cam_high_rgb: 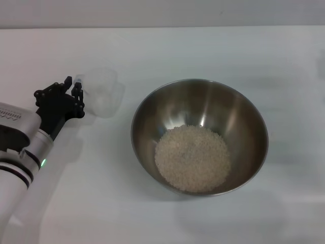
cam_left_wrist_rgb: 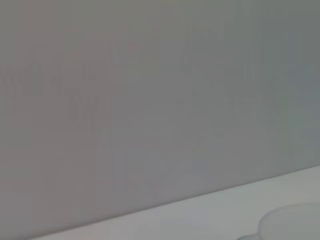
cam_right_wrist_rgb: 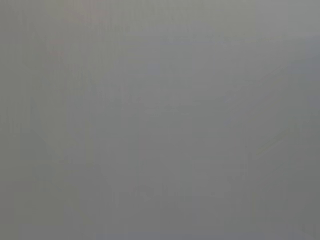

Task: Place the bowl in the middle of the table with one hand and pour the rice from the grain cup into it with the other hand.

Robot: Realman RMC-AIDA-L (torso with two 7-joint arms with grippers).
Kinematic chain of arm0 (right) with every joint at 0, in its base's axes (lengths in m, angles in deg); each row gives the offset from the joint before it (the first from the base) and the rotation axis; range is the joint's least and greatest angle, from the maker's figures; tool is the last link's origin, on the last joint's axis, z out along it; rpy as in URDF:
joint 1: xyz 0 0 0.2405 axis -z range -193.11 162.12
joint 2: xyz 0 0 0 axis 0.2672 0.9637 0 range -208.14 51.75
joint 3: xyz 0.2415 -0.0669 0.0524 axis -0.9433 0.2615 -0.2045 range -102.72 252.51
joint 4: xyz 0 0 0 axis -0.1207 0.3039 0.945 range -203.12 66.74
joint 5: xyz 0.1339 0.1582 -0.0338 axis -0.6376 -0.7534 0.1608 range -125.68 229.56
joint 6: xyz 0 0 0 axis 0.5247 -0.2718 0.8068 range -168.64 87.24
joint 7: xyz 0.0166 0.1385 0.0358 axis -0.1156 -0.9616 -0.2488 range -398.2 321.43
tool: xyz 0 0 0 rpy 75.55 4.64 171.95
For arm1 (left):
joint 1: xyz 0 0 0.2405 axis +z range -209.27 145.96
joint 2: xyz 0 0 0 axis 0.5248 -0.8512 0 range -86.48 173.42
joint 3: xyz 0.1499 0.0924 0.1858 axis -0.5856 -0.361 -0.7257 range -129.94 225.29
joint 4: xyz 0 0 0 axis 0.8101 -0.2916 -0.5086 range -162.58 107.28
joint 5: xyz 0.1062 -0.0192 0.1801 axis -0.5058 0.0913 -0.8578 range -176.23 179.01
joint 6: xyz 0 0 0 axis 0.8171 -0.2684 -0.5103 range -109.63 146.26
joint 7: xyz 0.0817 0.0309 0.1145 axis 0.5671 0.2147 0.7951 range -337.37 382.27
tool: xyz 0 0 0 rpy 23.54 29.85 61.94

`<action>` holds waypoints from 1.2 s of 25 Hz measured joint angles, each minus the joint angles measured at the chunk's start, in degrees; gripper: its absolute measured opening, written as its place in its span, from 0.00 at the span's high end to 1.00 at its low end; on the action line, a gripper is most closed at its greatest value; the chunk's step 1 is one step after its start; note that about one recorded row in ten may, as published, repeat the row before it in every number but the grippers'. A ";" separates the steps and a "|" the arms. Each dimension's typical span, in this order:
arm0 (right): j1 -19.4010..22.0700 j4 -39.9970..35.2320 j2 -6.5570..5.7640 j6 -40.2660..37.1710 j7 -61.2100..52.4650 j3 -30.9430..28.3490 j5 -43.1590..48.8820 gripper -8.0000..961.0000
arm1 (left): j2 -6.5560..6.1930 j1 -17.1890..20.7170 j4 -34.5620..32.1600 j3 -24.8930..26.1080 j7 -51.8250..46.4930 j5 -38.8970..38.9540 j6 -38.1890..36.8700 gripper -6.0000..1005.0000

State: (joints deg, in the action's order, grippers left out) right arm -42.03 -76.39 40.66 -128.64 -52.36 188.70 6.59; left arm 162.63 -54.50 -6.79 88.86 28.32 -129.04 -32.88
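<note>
The steel bowl [cam_high_rgb: 199, 136] stands in the middle of the white table [cam_high_rgb: 284, 56] and holds a heap of rice [cam_high_rgb: 192, 158] at its bottom. The clear grain cup [cam_high_rgb: 104, 91] stands upright on the table left of the bowl, and no rice shows in it. Its small handle points toward my left gripper [cam_high_rgb: 73, 86]. That gripper is right at the handle, fingers slightly apart, holding it. Part of the cup's rim [cam_left_wrist_rgb: 292, 225] shows in the left wrist view. My right gripper is out of view.
The left arm [cam_high_rgb: 20, 152] with its green light comes in from the lower left. A grey wall runs behind the table's far edge [cam_high_rgb: 162, 26]. The right wrist view shows only flat grey.
</note>
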 joint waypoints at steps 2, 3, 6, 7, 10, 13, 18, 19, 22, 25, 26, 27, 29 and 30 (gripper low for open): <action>-0.07 -0.05 -0.01 0.09 0.00 0.00 0.02 0.45 | -0.04 0.33 -0.20 -0.01 -2.27 0.00 0.01 0.82; -0.12 -0.05 -0.02 0.22 0.00 0.00 0.04 0.45 | -0.10 0.76 -0.47 0.03 -4.12 0.00 -0.07 0.82; -0.40 0.02 -0.09 1.24 0.00 0.00 0.07 0.45 | -0.15 1.22 -0.75 0.13 -5.45 0.00 -0.32 0.82; -0.40 0.02 -0.09 1.24 0.00 0.00 0.07 0.45 | -0.16 1.57 -0.79 0.18 -5.75 0.00 -0.52 0.78; -0.48 0.00 -0.11 1.52 0.06 0.00 0.08 0.45 | -0.16 2.45 -0.82 0.21 -5.86 0.00 -1.43 0.67; -0.53 0.18 -0.12 1.86 0.53 0.00 0.09 0.45 | -0.16 4.17 -0.83 0.21 -5.86 0.00 -3.59 0.57; -0.12 0.67 -0.10 4.00 0.71 -0.01 0.39 0.45 | -0.15 6.07 -0.62 0.09 -5.86 0.00 -6.23 0.46; 0.09 0.71 -0.06 4.35 0.72 0.05 0.91 0.45 | -0.12 7.99 -0.39 -0.28 -5.90 -0.02 -9.56 0.46; 0.90 0.92 0.11 6.20 0.74 0.08 5.22 0.45 | -0.06 10.22 -0.19 -0.96 -6.43 -0.31 -15.57 0.46; 1.56 0.99 0.31 7.29 0.75 0.08 9.66 0.45 | 0.01 11.31 0.00 -2.77 -8.40 -0.13 -23.39 0.46; 2.17 0.93 0.47 7.25 0.76 0.09 12.93 0.45 | 0.01 10.90 0.04 -3.90 -9.31 -0.23 -25.94 0.46; 2.17 0.93 0.47 7.25 0.76 0.09 12.93 0.45 | 0.01 10.90 0.04 -3.90 -9.31 -0.23 -25.94 0.46; 2.70 0.76 0.53 7.03 0.75 0.09 17.54 0.45 | -0.01 9.99 0.07 -4.57 -9.56 -0.36 -26.69 0.46; 2.70 0.76 0.53 7.03 0.75 0.09 17.54 0.45 | -0.03 9.63 0.19 -4.75 -9.58 -0.38 -26.83 0.46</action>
